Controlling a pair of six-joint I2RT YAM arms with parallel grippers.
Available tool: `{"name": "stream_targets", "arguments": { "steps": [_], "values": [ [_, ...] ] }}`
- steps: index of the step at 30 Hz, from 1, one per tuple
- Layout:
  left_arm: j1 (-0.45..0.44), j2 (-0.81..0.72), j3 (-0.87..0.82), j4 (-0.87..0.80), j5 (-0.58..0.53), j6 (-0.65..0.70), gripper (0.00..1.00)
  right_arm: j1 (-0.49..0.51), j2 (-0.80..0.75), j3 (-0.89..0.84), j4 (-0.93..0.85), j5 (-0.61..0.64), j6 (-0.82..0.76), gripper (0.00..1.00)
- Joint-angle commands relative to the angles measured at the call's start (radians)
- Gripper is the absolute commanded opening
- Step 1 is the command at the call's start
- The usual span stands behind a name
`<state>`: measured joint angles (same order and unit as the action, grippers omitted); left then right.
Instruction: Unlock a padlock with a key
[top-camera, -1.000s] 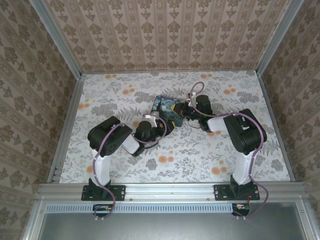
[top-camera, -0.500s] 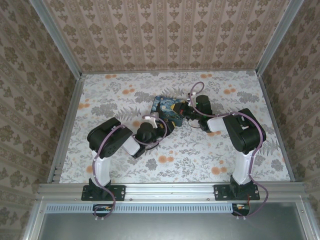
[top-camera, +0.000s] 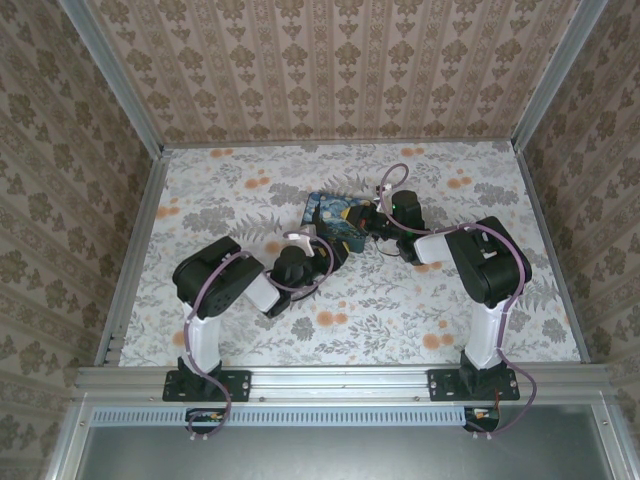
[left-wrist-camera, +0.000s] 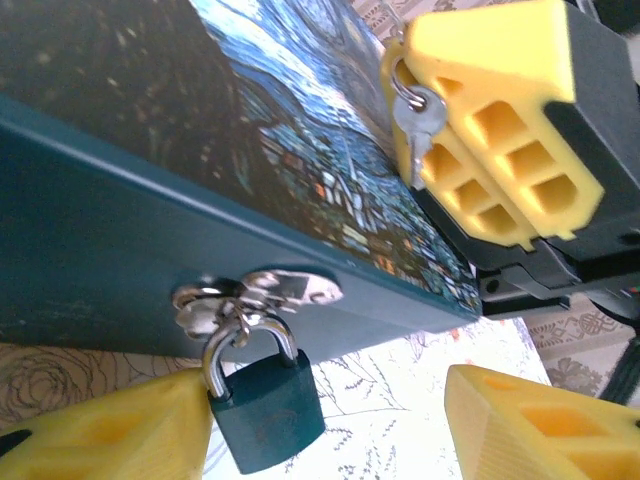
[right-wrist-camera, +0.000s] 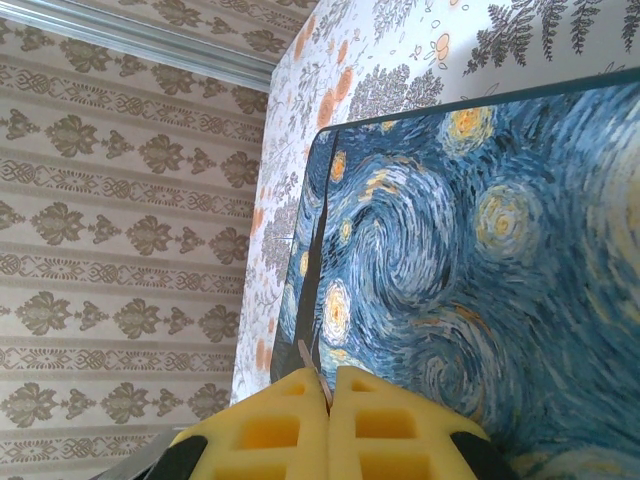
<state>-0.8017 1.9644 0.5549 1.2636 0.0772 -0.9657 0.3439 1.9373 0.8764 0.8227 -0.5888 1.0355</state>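
Note:
A small dark teal padlock (left-wrist-camera: 265, 410) hangs by its silver shackle from the hasp (left-wrist-camera: 262, 295) on the side of the box (left-wrist-camera: 150, 150). My left gripper (left-wrist-camera: 330, 410) is open, and the padlock hangs just inside its left yellow finger (left-wrist-camera: 110, 430). The right finger (left-wrist-camera: 540, 425) stands well apart from it. Over the box lid (right-wrist-camera: 480, 230), my right gripper (right-wrist-camera: 330, 375) is shut on a silver key (left-wrist-camera: 415, 125), whose thin blade (right-wrist-camera: 312, 358) pokes out between the pads. From above, the left gripper (top-camera: 322, 250) and the right gripper (top-camera: 372, 222) flank the box (top-camera: 335, 212).
The blue-and-yellow painted-print box lies mid-table on a floral cloth (top-camera: 400, 310). Patterned walls and metal rails (top-camera: 130, 250) close in the table on three sides. Both arms' cables loop near the box.
The left arm has drawn back very slightly toward the near left. The right arm and the box have not moved.

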Motion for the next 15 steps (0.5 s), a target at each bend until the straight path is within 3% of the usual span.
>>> {"name": "stream_targets", "arguments": {
  "steps": [1, 15],
  "values": [
    [-0.012, -0.051, -0.008, 0.032, -0.015, -0.008, 0.63, 0.005, 0.054, -0.024, -0.070, -0.006, 0.011, 0.00],
    [-0.019, -0.013, -0.005, 0.043, -0.048, -0.052, 0.62, 0.005, 0.067, -0.028, -0.054, -0.005, 0.022, 0.00]
  ]
}}
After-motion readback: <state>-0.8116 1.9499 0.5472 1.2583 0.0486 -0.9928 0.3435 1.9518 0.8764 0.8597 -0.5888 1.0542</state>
